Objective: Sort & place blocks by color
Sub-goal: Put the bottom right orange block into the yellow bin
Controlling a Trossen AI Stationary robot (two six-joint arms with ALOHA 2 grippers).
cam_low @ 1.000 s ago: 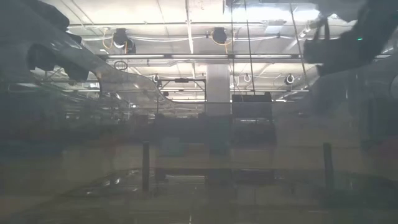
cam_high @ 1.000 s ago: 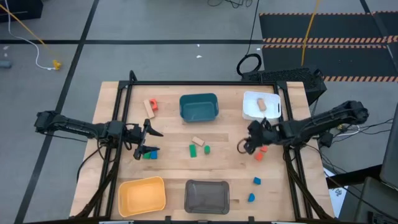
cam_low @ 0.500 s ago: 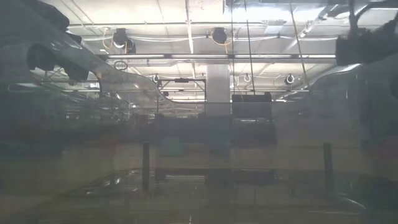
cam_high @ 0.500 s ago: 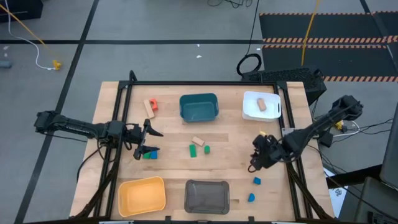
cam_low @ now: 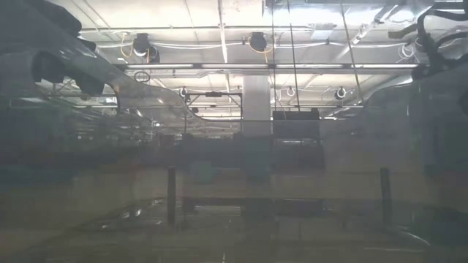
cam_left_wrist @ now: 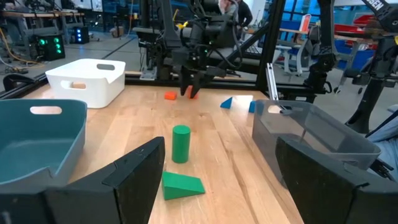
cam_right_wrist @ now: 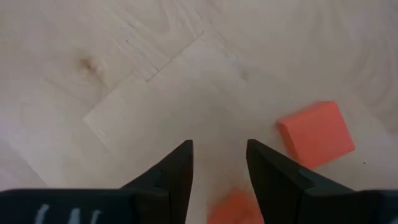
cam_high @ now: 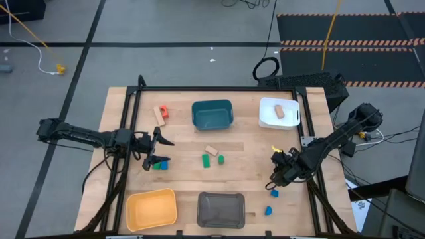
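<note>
My right gripper (cam_high: 272,183) (cam_right_wrist: 219,149) points down at the table's right side, its fingers part open with a red-orange block (cam_right_wrist: 236,208) between them. A second red-orange cube (cam_right_wrist: 317,134) (cam_left_wrist: 170,96) lies flat beside it. Two blue blocks (cam_high: 273,193) (cam_high: 268,210) lie nearer the near edge. My left gripper (cam_high: 164,151) (cam_left_wrist: 217,180) waits open at the left, above a blue and a green block (cam_high: 159,165). A green cylinder (cam_left_wrist: 181,143) stands mid-table beside a green wedge (cam_left_wrist: 182,185) and a tan block (cam_high: 212,151). A red and a tan piece (cam_high: 160,113) lie far left. My right gripper has the red-orange block (cam_left_wrist: 192,92) between its two fingers but not yet gripped, coming from above and pointing down. The right finger (cam_right_wrist: 273,174) covers part of the block. The block rests on the wood.
A teal bin (cam_high: 212,103) and a white bin (cam_high: 269,119) holding a tan block (cam_high: 279,111) stand along the far side. A yellow bin (cam_high: 131,206) and a grey bin (cam_high: 202,209) stand at the near edge. The low view is hazy and shows no blocks.
My right gripper has travelled toward the table's near edge and slightly right, from beside the red-orange blocks to a spot just short of the blue blocks. The red-orange block that showed beside it a second ago is now covered by the gripper in the high view.
</note>
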